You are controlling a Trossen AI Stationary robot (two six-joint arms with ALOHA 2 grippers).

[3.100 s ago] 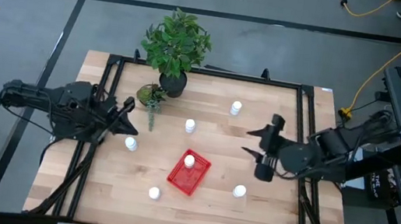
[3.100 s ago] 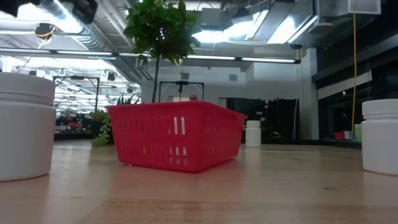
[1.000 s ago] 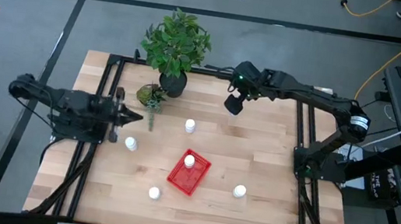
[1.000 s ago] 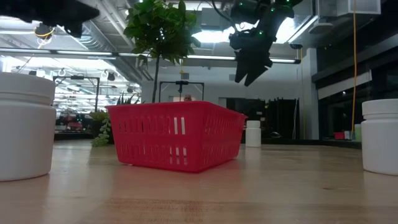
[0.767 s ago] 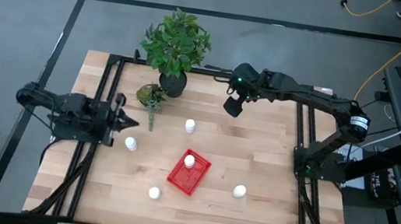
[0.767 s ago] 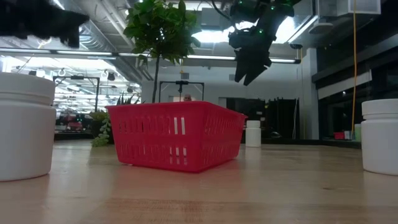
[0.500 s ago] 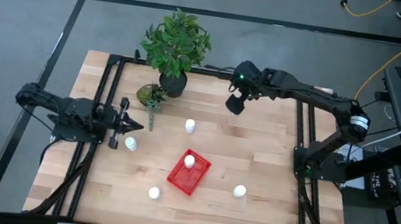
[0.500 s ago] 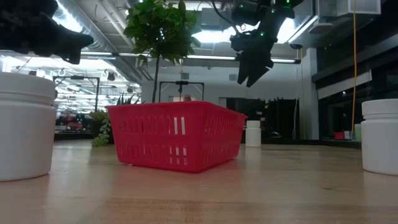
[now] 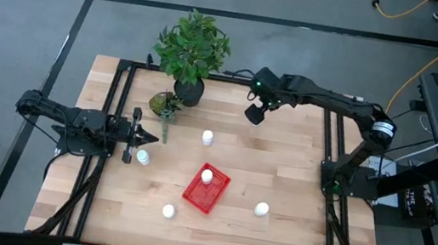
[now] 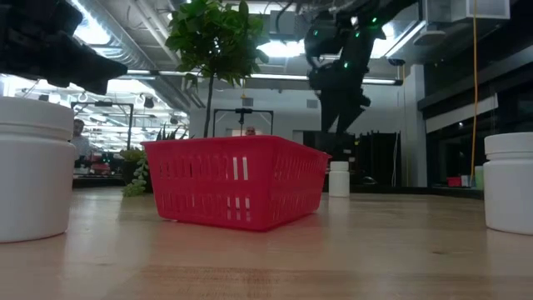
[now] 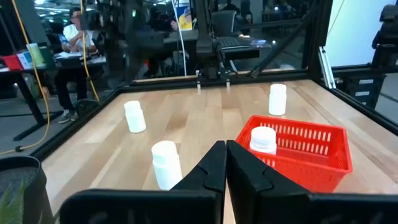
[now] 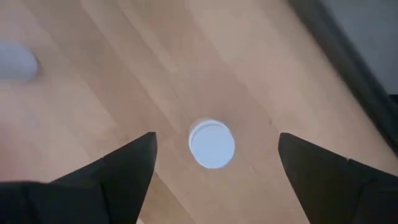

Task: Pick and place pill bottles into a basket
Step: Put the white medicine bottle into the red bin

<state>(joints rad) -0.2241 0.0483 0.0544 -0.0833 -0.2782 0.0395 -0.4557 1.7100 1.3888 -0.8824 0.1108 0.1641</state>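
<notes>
The red basket (image 9: 206,188) sits mid-table with one white pill bottle (image 9: 206,175) standing in it. More bottles stand on the table: two (image 9: 207,137) behind the basket, one (image 9: 142,156) to its left, and two (image 9: 168,211) (image 9: 262,208) nearer the front edge. My right gripper (image 9: 253,114) is open and points down over a far bottle (image 12: 211,145), a finger on each side of it and above its cap. That bottle also shows in the low view (image 10: 338,178). My left gripper (image 9: 150,138) is shut and empty, level, just beyond the left bottle (image 11: 166,163).
A tall potted plant (image 9: 192,50) and a small plant (image 9: 166,105) stand at the far left of the table. A dark frame (image 9: 331,147) runs round the table. A person (image 11: 78,31) sits in the room beyond it.
My right gripper has tipped from slanting to pointing straight down and has come lower over the far bottle. My left gripper has come lower, close to the left bottle, still shut.
</notes>
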